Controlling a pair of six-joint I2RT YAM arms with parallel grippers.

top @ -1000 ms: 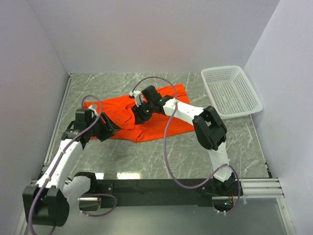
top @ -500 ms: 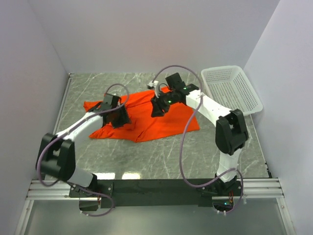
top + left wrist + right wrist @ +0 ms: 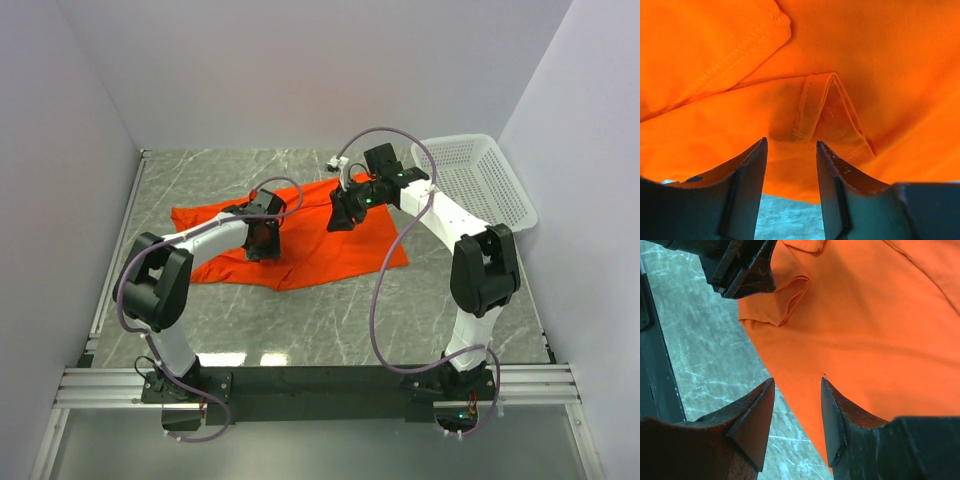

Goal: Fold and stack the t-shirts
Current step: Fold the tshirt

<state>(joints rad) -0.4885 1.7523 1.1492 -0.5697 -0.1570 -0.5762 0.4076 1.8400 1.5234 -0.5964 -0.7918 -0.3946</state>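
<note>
The left gripper and right gripper are hovering, fingers parted and empty, over the centre-frame t-shirt, risking pinching only bunched folds.

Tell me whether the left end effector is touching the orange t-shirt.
Cannot tell. In the left wrist view the left end effector hangs open right over the t-shirt, but its tips show neither contact nor a gap plainly.
</note>
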